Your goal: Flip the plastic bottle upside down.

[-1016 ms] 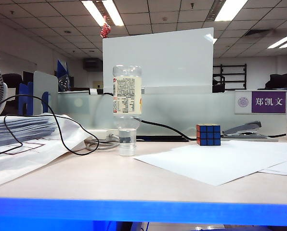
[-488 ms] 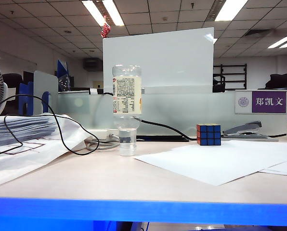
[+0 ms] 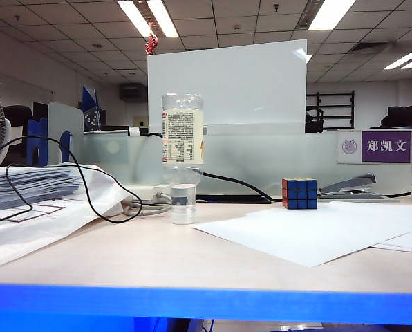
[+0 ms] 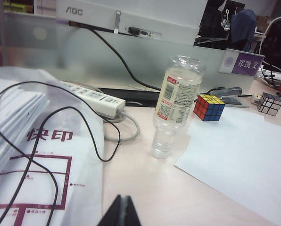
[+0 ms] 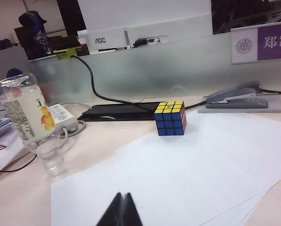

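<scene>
Plastic bottle [image 3: 182, 142] balances cap-down on the surface [image 3: 192, 256], beside the Rubik's cube [image 3: 299, 193].
Left pincer [image 4: 120, 213] and right pincer [image 5: 121, 211], both pressed together and empty, hang well short of it; any retreat should avoid jolting.

This is an open-plan office. Ceiling panels with strip lights [image 3: 149, 17] run over rows of desks split by frosted dividers [image 3: 261, 162], one bearing a purple nameplate [image 3: 374, 146]. On the desk sit a stapler [image 3: 353, 185], a power strip [image 4: 94, 98] and loose paper sheets [image 3: 316, 232], with a monitor [image 4: 131, 19] behind the divider.
</scene>
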You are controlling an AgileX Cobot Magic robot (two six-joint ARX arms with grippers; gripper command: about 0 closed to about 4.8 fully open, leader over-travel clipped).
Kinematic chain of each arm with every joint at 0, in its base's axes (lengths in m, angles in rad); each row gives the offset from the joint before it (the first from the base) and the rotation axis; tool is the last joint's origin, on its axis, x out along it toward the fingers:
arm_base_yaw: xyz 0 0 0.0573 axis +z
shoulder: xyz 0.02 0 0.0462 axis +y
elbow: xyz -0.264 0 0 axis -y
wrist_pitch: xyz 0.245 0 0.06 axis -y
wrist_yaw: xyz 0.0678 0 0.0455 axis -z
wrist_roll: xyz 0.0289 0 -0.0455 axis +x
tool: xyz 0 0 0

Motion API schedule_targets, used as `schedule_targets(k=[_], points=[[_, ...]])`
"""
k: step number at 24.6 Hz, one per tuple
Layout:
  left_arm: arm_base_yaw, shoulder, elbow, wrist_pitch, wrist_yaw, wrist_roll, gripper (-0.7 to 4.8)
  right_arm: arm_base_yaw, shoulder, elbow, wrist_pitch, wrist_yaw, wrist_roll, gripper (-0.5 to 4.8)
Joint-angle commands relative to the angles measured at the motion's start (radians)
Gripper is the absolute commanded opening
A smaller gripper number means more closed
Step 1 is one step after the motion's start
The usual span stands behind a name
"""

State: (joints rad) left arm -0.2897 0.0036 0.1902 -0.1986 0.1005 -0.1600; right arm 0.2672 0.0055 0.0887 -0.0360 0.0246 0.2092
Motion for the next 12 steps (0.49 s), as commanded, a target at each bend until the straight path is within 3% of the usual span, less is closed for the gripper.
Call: schedule_targets(k=[1,12], points=[[0.0,-0.001,0.002,0.013,-0.002,-0.013,-0.05,0.001,0.0,0.002,0.007,-0.001,0.0,-0.09],[0.0,-0.001,0.002,0.012,0.008,-0.02,-0.05,0.001,0.0,0.002,0.007,0.0,0.0,-0.09]])
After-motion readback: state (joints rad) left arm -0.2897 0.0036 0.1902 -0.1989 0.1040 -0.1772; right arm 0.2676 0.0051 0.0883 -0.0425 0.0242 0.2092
